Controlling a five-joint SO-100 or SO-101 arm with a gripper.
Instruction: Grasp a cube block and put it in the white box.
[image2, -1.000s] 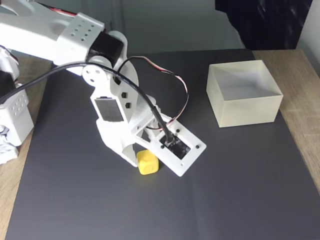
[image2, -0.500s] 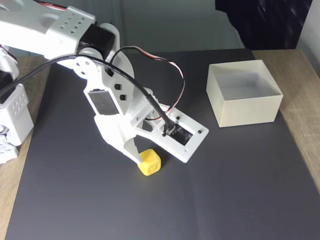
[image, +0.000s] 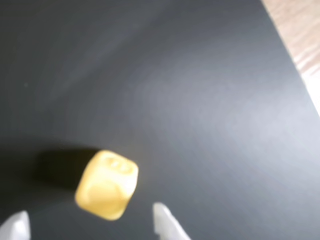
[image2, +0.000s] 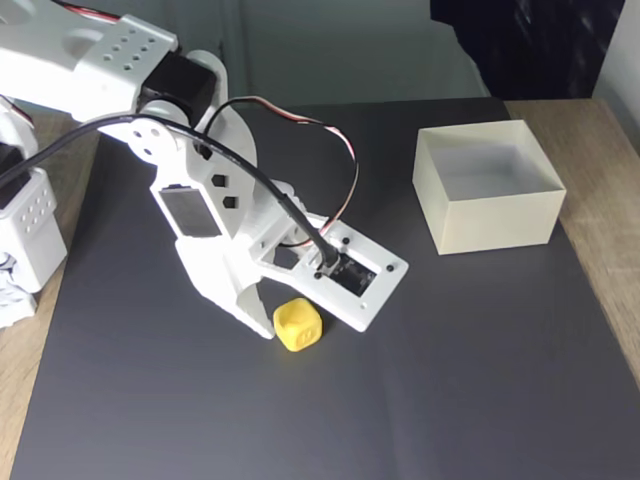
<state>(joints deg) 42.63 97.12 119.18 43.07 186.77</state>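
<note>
One cube block (image2: 298, 325) rests on the dark mat (image2: 480, 380) by the open hand (image: 95, 225), white box (image2: 488, 187) well apart.

In the wrist view the cube block (image: 107, 185) sits on the mat (image: 200, 100) between the fingertips (image: 167, 222), ahead of them, nearer the right one.

Setting: hobby or home robotics bench. Evidence: light wood-grain tabletop (image2: 610, 200) covered by a matte black rectangular mat (image2: 480, 380); white 3D-printed plastic robot arm (image2: 200, 230) with exposed black cable (image2: 270, 190) and red servo wires.
</note>
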